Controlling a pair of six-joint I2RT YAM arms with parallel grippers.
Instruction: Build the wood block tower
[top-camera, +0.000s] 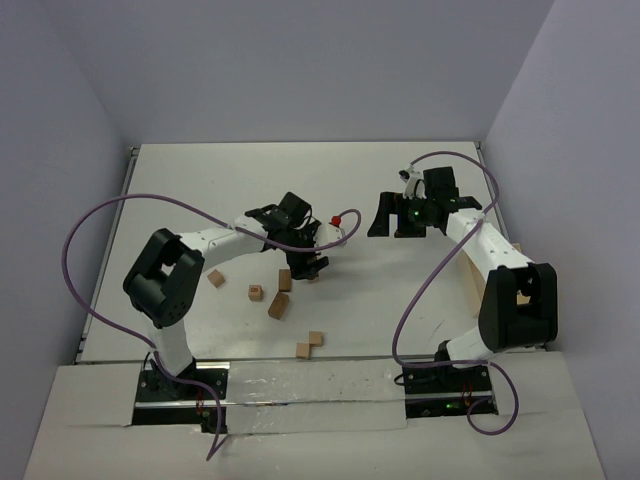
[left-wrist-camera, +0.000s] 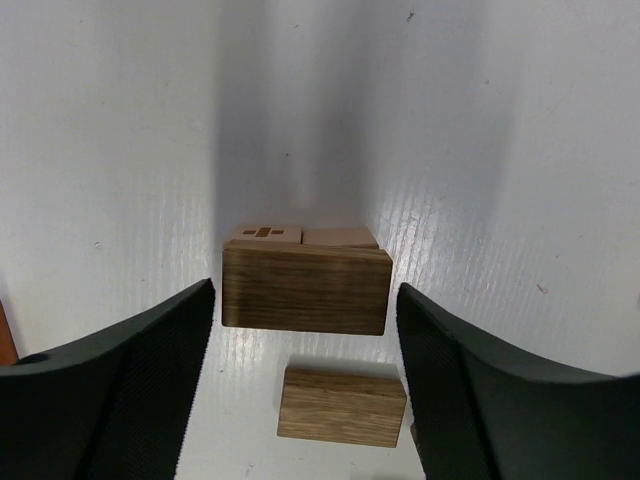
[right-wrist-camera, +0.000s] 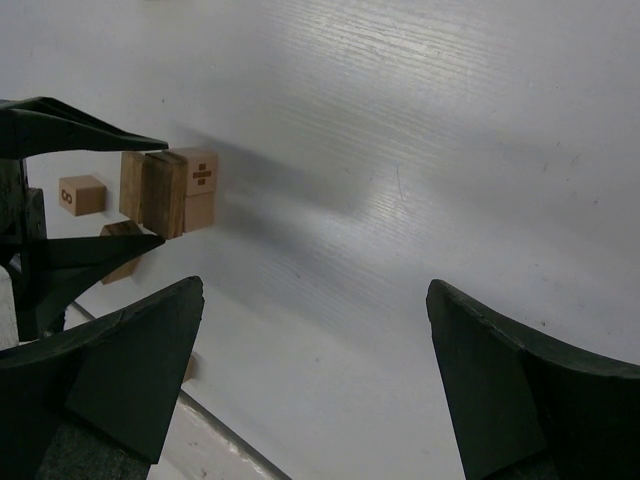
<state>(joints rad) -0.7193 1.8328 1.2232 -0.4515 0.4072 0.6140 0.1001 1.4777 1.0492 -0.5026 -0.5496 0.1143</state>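
The wood block tower (left-wrist-camera: 305, 262) is tiny so far: a dark brick (left-wrist-camera: 305, 298) lies flat across two tan cubes (left-wrist-camera: 265, 234) on the tabletop (left-wrist-camera: 120, 150), near the middle, under the L arm. The L fingers (left-wrist-camera: 150, 350) are apart, one each side of the brick w/ a thin gap, not touching it. The R fingers (right-wrist-camera: 130, 360) are wide apart w/ nothing in them, off to the side. I think you're at the let-go bit for this brick. Next: lift L straight up, no bumps. Then go for the spare brick (left-wrist-camera: 342, 405) just to the left. Set it down soft & centred, or the stack may tip.
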